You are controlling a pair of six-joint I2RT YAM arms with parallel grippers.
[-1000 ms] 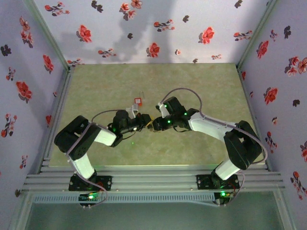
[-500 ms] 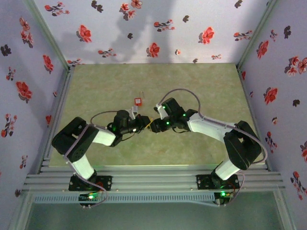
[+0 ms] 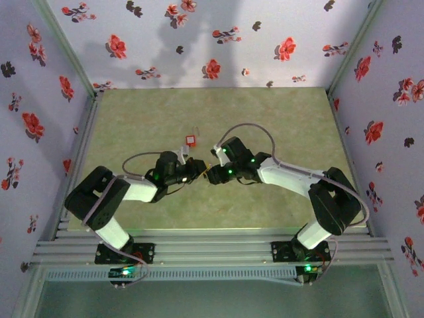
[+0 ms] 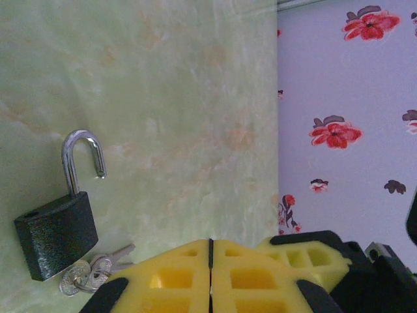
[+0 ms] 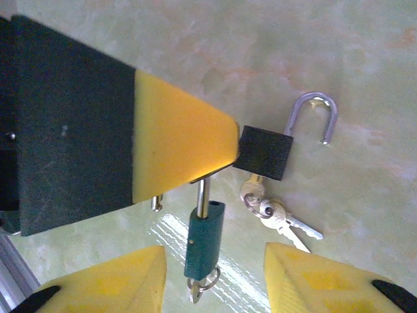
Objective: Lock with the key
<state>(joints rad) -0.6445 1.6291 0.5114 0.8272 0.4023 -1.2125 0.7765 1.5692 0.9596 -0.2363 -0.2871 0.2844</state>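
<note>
A green padlock (image 5: 204, 241) hangs above the table by its open shackle, with my left gripper (image 4: 210, 242) shut on that shackle. In the right wrist view the left gripper's yellow finger (image 5: 182, 140) covers the shackle's top. A small silvery key (image 5: 197, 295) on a ring sticks out of the padlock's underside. My right gripper (image 5: 214, 251) is open, its yellow fingers on either side of the padlock body and clear of it. In the top view the left gripper (image 3: 197, 171) and the right gripper (image 3: 211, 174) meet near the table's middle.
A black padlock (image 5: 264, 152) with its shackle open lies on the table just beyond, with loose keys on a ring (image 5: 273, 215) beside it. Both also appear in the left wrist view: black padlock (image 4: 57, 235), keys (image 4: 91, 272). The same padlock looks red in the top view.
The left arm's elbow has sunk lower and shifted left while its gripper stayed at the centre. The right gripper's jaws widened a little.
</note>
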